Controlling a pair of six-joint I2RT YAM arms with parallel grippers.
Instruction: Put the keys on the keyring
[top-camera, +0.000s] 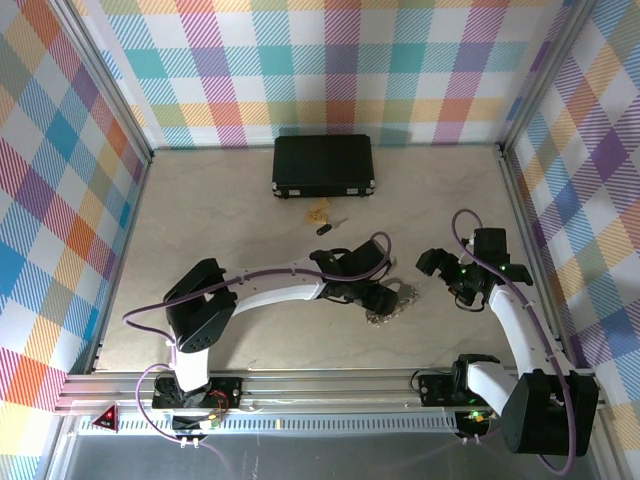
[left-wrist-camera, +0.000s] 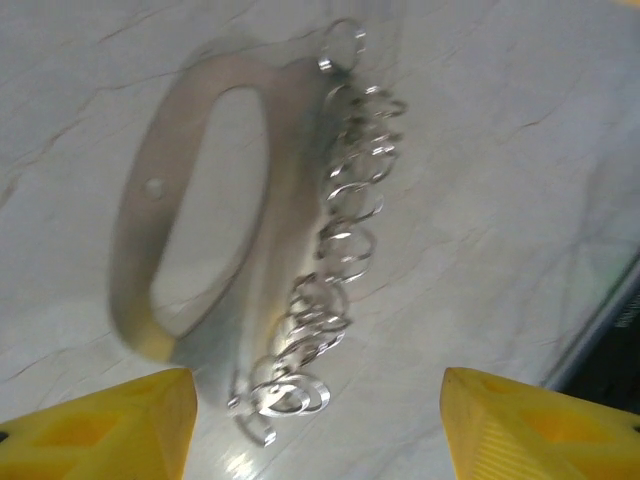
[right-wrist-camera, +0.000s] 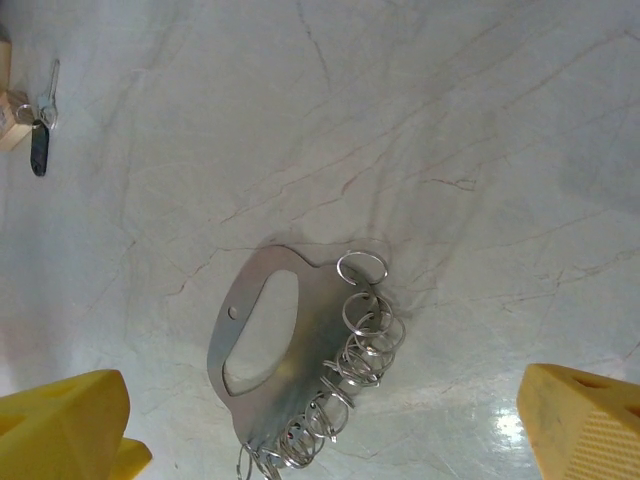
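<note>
The keyring (left-wrist-camera: 200, 250) is a flat silver plate with an oblong hole and several wire rings along one edge, and it lies on the table. My left gripper (left-wrist-camera: 312, 425) hovers low over its ring end with the yellow fingers (left-wrist-camera: 110, 425) spread and touching nothing. From above, the keyring (top-camera: 408, 296) peeks out beside the left gripper (top-camera: 384, 300). The right gripper (top-camera: 446, 278) stands open to its right. The right wrist view shows the keyring (right-wrist-camera: 265, 350) ahead of the open right gripper (right-wrist-camera: 325, 435), and a small black key (right-wrist-camera: 38, 150) far off at upper left. That key (top-camera: 324, 229) lies apart from both grippers.
A black rectangular case (top-camera: 323, 167) sits against the back wall. A small tan piece (top-camera: 318, 211) lies just in front of it, next to the key. Plaid walls close in the table on three sides. Purple cables loop over both arms.
</note>
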